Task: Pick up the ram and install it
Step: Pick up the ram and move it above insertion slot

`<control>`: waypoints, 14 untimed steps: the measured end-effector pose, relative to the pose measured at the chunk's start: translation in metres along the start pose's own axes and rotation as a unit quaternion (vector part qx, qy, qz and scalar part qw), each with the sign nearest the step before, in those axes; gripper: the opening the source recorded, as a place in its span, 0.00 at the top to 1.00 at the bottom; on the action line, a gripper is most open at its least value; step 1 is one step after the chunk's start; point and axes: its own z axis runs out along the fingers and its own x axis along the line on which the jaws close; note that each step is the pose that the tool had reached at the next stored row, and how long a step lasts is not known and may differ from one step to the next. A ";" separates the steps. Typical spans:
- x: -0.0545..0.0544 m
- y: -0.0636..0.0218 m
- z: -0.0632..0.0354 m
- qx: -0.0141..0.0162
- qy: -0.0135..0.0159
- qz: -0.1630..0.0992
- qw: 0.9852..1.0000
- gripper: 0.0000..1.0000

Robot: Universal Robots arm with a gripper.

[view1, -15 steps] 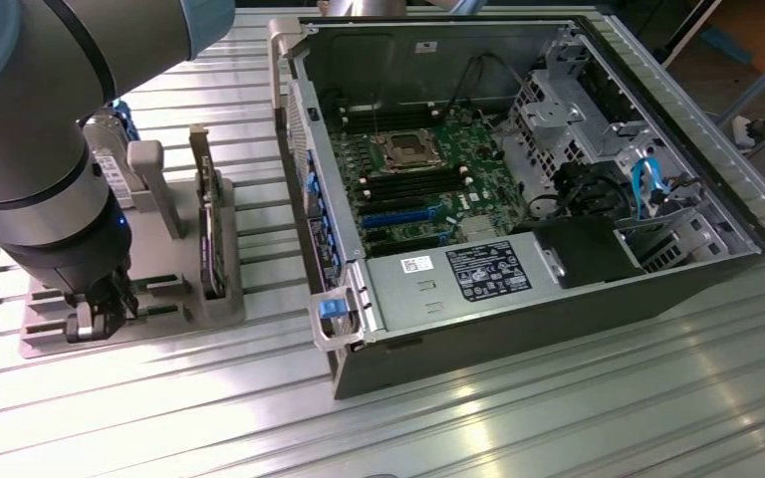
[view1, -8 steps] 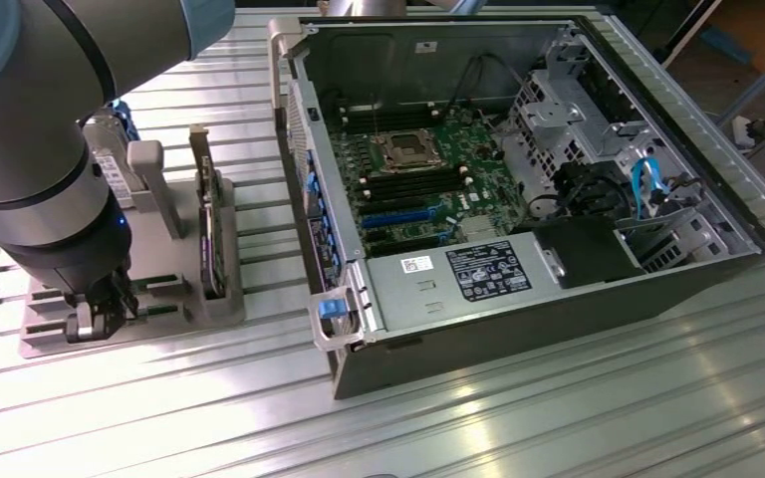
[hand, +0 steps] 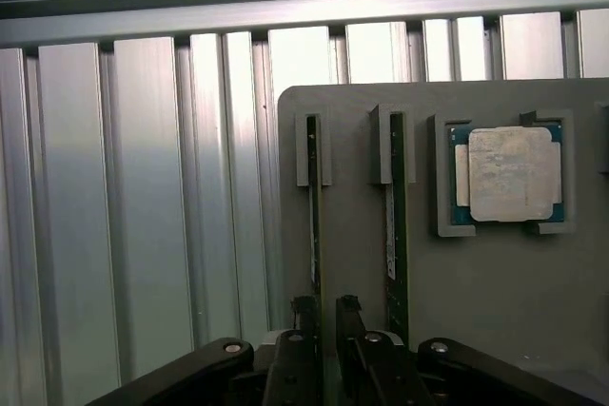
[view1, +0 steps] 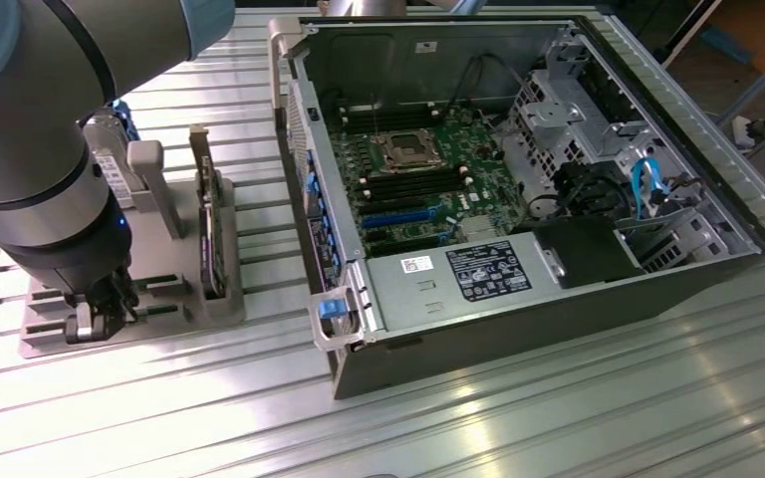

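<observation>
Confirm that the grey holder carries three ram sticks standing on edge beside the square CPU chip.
Wrong count. The grey holder carries two ram sticks, not three, standing on edge beside the square CPU chip. The wrist view shows it.

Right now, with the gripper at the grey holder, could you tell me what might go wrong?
The gripper sits at the middle of the ram, which stands on edge in a narrow slot of the holder; an off-centre grip could tilt or jam it. The second ram stands in the next slot, so a sideways drift may knock it.
</observation>
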 end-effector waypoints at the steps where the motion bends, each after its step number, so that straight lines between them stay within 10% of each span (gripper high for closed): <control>1: 0.000 0.0000 0.0005 0.000 0.000 0.000 1.000 0.77; 14: 0.000 -0.0001 0.0033 0.000 -0.002 0.000 1.000 0.77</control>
